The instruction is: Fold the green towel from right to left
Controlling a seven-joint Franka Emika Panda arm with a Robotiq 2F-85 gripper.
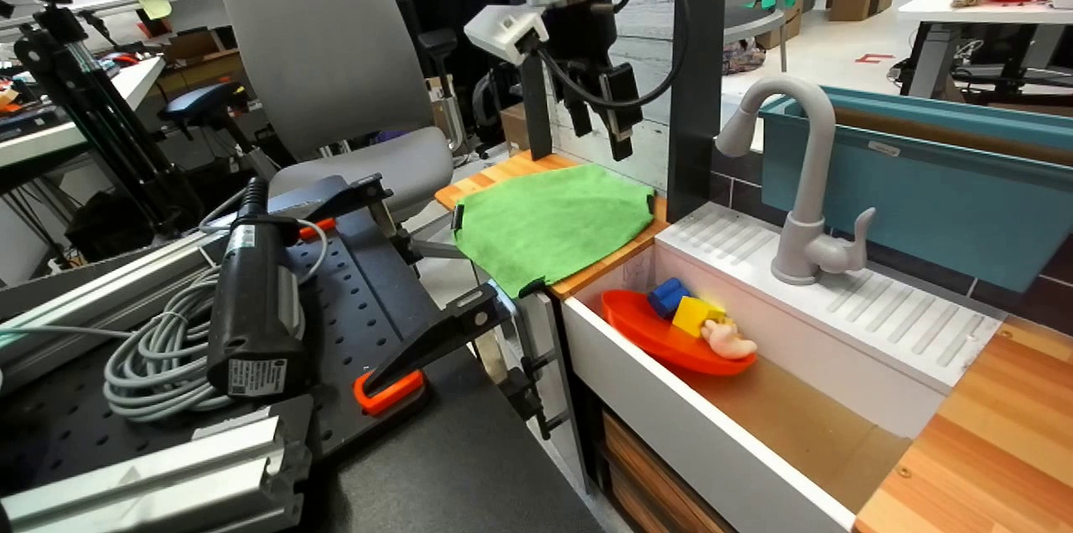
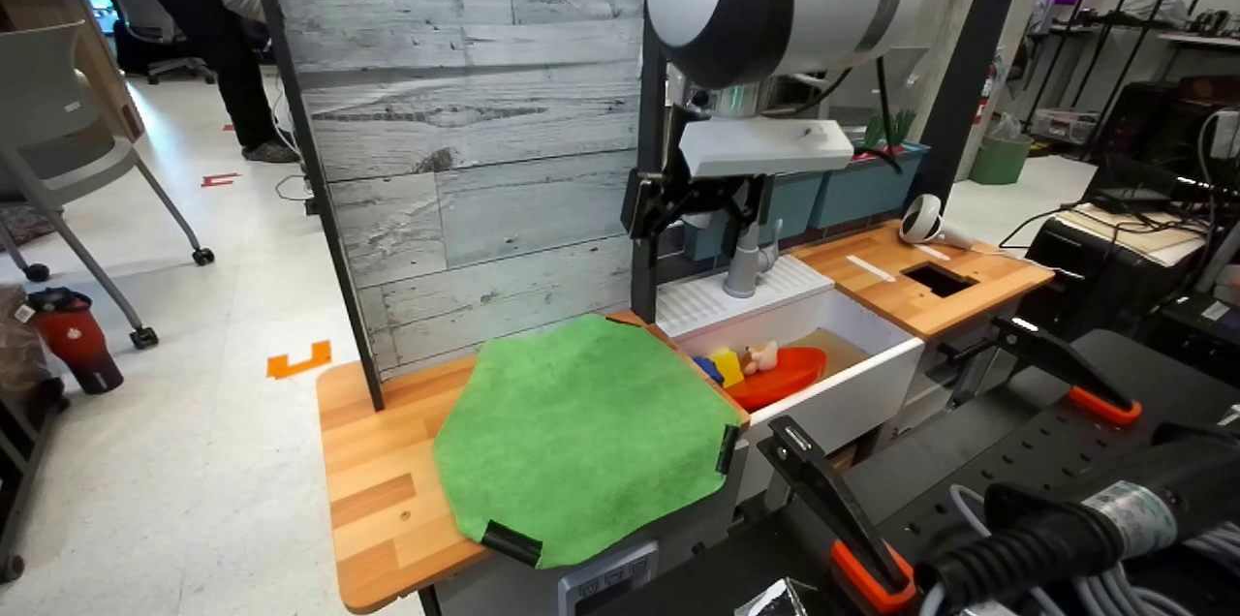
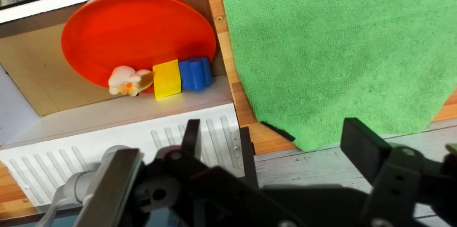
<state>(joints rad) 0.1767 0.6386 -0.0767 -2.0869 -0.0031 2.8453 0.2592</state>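
Green towel (image 2: 586, 437) lies spread on the table (image 2: 368, 524), beside the sink (image 1: 671, 424); the wrist view crops it. Sink holds a red dish (image 3: 139, 30); at the dish's edge, yellow block (image 3: 167, 79), blue block (image 3: 195, 74), pale toy (image 3: 122, 76) whose shape I can't make out. Fingers (image 3: 362, 148) wide apart, raised clear of the towel.

Open air separates the parted fingers (image 3: 362, 150) from the green towel (image 2: 586, 442), with room to pass low over the worktop (image 2: 373, 476) at the end away from the sink (image 1: 712, 457). Behind the towel the plank panel (image 2: 465, 112) bars the way, a dark post (image 1: 700, 72) stands at its sink-side end with the faucet (image 1: 811, 173) beyond, and a black clamp (image 1: 457, 328) juts near the towel's front corner.
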